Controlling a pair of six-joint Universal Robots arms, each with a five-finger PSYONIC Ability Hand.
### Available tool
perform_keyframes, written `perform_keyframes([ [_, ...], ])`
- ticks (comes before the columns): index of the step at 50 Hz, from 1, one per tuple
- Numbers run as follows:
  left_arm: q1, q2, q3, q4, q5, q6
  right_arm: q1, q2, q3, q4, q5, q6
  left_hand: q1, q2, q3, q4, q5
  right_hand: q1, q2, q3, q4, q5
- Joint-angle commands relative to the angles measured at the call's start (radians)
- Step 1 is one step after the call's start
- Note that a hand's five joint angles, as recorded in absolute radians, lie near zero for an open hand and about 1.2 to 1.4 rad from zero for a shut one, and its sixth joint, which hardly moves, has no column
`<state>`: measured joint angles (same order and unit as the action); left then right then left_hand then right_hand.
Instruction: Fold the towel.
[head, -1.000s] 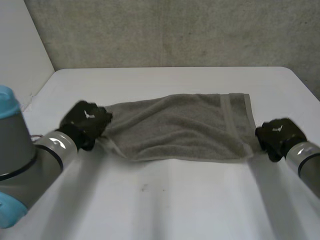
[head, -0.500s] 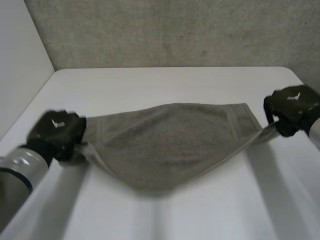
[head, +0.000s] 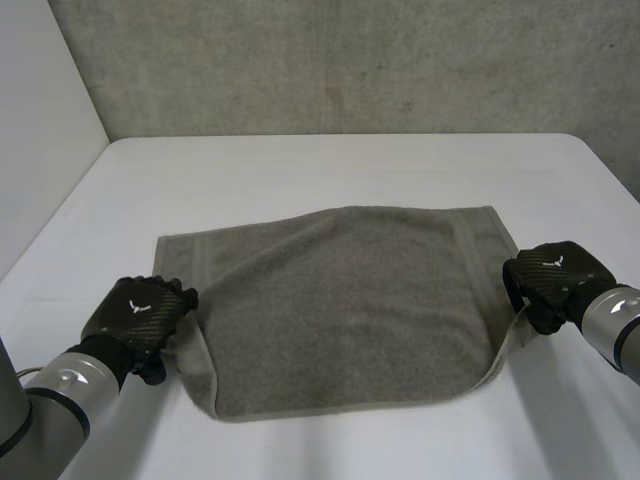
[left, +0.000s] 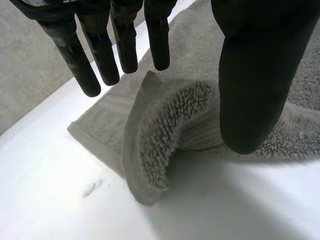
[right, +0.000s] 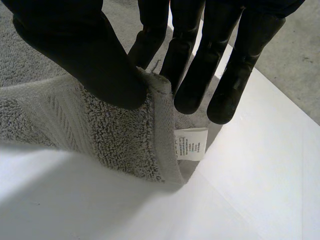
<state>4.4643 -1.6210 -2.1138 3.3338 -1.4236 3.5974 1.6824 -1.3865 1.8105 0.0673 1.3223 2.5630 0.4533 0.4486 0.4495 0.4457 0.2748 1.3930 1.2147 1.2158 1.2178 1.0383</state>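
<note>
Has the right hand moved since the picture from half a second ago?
Yes. The right hand has come back toward the robot, away from the table at its far edge, and it pinches the near corner of the towel.

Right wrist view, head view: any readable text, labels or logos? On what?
On the white tag of the grey terry towel: printed lines, too small to read.
On the black left hand and black right hand: small white mark each, no readable letters.

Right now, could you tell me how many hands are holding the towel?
2: the left hand pinches a corner at the towel's left edge; the right hand pinches a corner at its right edge, beside the label.
</note>
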Motion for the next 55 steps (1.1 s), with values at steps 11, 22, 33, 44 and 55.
perform_keyframes([
  [11,-0.065,-0.134,0.069,0.018,0.037,0.145,0.002,0.007,0.032,-0.023,0.0,-0.003,0.007,0.011,0.011,0.014,0.011,0.003,0.182,0.18,0.178,0.183],
  [22,-0.06,-0.218,0.132,0.01,0.014,0.277,0.002,0.018,0.032,-0.024,0.0,-0.004,0.538,0.543,0.542,0.546,0.542,0.003,0.182,0.18,0.178,0.183],
  [33,-0.102,-0.036,0.161,0.026,-0.052,0.225,0.002,0.023,0.003,-0.017,0.0,-0.004,0.943,0.948,0.947,0.951,0.947,0.003,0.182,0.18,0.178,0.183],
  [44,-0.068,0.259,0.279,-0.017,-0.052,-0.02,-0.006,-0.146,-0.265,0.257,-0.002,-0.003,0.943,0.948,0.947,0.951,0.947,0.003,0.182,0.18,0.178,0.183],
  [55,0.058,0.291,0.412,-0.336,-0.046,-0.163,-0.024,-0.258,-0.551,0.473,-0.008,-0.035,0.943,0.948,0.947,0.951,0.947,0.003,0.182,0.18,0.178,0.183],
])
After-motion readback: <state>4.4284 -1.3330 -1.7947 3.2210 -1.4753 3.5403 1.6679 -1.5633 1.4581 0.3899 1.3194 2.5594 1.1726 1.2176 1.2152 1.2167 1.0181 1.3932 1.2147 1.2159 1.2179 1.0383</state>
